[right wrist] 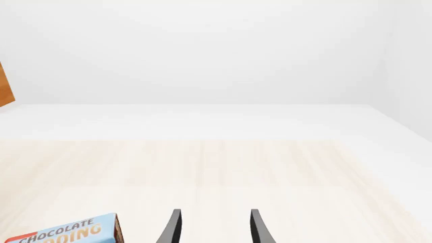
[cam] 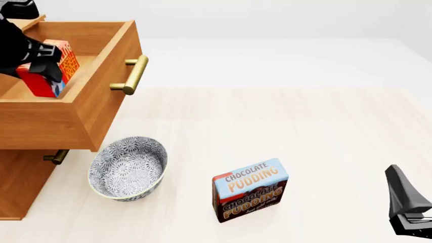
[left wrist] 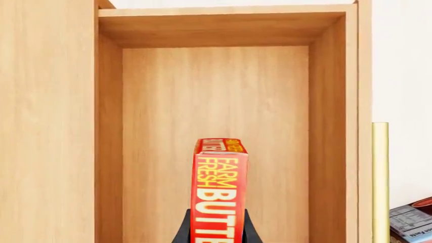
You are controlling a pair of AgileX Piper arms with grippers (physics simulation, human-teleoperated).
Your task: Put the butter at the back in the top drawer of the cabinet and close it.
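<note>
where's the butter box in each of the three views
Left wrist view: the butter box stands low in the middle, gripped by the left claw, with the open top drawer beyond it.
Front view: the butter box is at upper left, inside the top drawer, partly hidden by the left claw.
Right wrist view: not in it.
Shared landmark: the pudding box, showing in all three views.

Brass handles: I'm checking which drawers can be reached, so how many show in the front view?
2. One brass handle is on the open top drawer; another handle peeks out beneath it. The lowest drawer's handle may be hidden.
</note>
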